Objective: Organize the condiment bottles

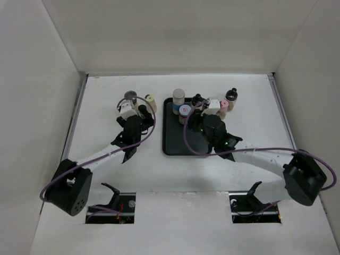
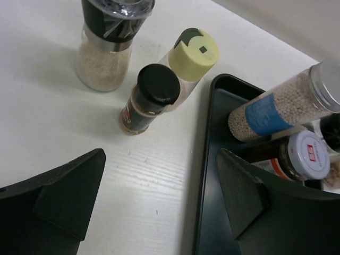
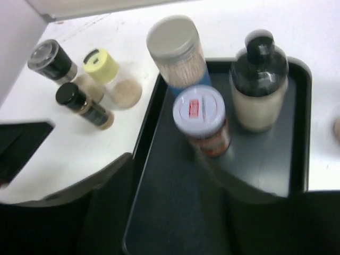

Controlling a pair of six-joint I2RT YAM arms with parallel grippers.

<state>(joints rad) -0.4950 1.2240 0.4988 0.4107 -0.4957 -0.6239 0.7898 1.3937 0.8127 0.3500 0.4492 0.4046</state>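
Note:
A black tray (image 1: 174,144) holds a grey-capped bottle (image 1: 178,96), a white-capped jar (image 1: 184,110) and a black-capped beige bottle (image 1: 197,99). Right of it stand a pink-capped bottle (image 1: 224,105) and a black-capped one (image 1: 231,95). Left of the tray stand a grinder (image 2: 106,48), a small black-capped bottle (image 2: 146,101) and a yellow-capped bottle (image 2: 191,56). My left gripper (image 2: 159,196) is open and empty, just short of these three. My right gripper (image 3: 178,202) is open and empty over the tray (image 3: 170,212), near the white-capped jar (image 3: 201,119).
White walls close the table at the back and on both sides. The tray's left rim (image 2: 204,175) runs to the right of my left gripper. In the right wrist view, part of the left arm (image 3: 21,146) shows at the left edge.

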